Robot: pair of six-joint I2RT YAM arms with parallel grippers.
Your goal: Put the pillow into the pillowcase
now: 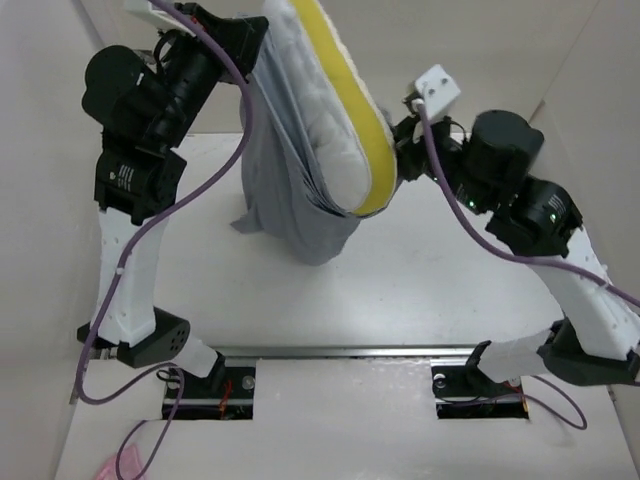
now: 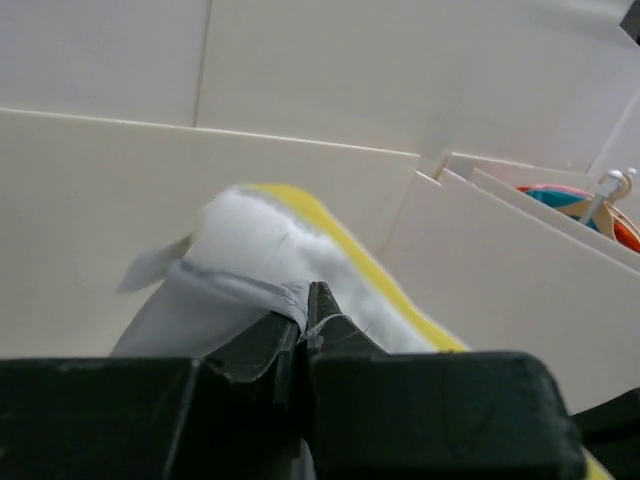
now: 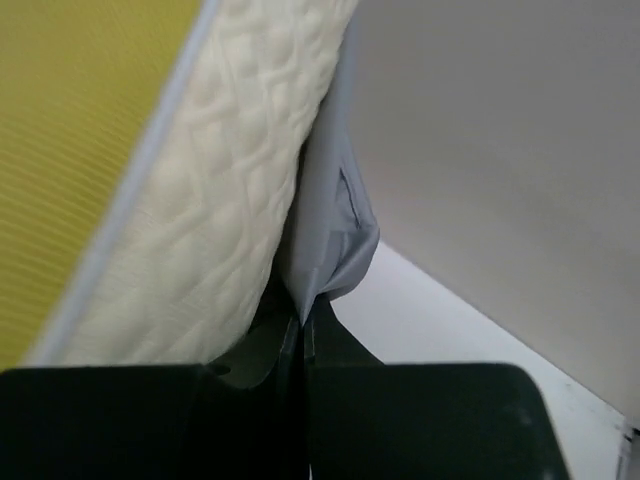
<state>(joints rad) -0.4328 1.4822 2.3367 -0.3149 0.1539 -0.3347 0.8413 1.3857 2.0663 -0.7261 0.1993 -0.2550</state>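
The grey pillowcase (image 1: 285, 190) hangs lifted above the table, held at two points of its open rim. The cream pillow (image 1: 325, 120) with its yellow side edge (image 1: 355, 100) stands slanted half inside the pillowcase, its upper part sticking out. My left gripper (image 1: 255, 40) at the top left is shut on the pillowcase hem (image 2: 250, 290). My right gripper (image 1: 400, 160) on the right is shut on the pillowcase rim (image 3: 335, 250), right beside the quilted pillow face (image 3: 210, 200). The pillow's yellow edge (image 2: 370, 270) also shows behind the left fingers.
The white table (image 1: 430, 290) lies under the hanging bundle, with white walls (image 1: 40, 120) on both sides. A metal rail (image 1: 350, 352) runs along the near edge by the arm bases. Colourful items (image 2: 580, 205) sit beyond a partition.
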